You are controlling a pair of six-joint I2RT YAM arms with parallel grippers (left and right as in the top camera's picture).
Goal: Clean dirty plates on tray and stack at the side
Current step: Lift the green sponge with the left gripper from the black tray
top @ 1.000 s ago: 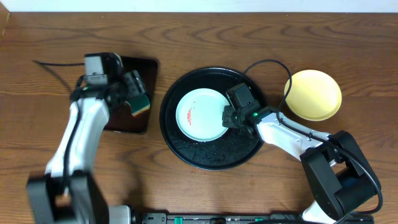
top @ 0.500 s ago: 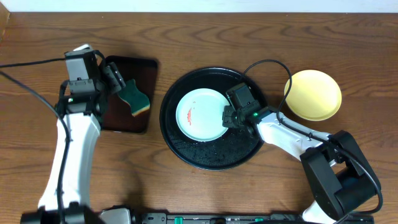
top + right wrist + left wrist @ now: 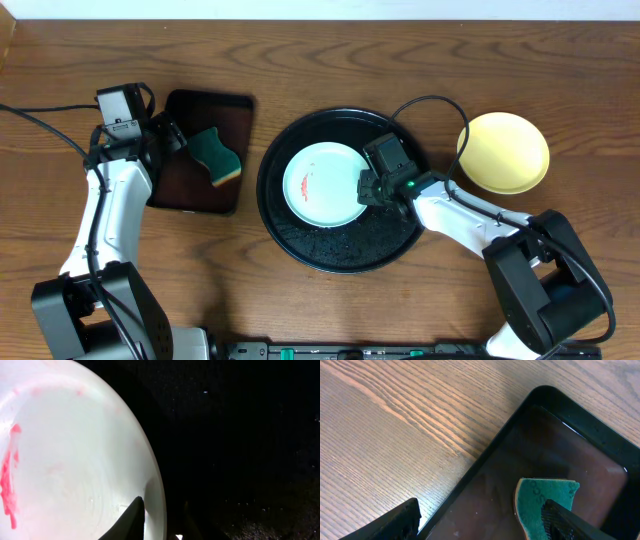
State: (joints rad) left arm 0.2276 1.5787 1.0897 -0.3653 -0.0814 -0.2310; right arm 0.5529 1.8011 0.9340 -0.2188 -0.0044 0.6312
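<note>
The round black tray [image 3: 300, 245] sat wet and glossy in the middle of the table [image 3: 420, 60]. Inside it, towards its left half, lay a pale plate [image 3: 325, 185] with a red smear [image 3: 305, 185] on its left side. The right gripper [image 3: 368, 190] was at that plate's right edge. From the wrist view, one finger [image 3: 134, 519] rested on the inside of the plate and the other sat outside it, pinching the rim between them. A yellow plate [image 3: 503, 152] sat on the wood just right of the black tray, apart from it. Left of the black tray stood a small dark rectangular tray [image 3: 190, 190] holding a teal sponge [image 3: 217, 157]. The left gripper [image 3: 172, 135] was over that small tray with its fingers spread wide and nothing in them.
</note>
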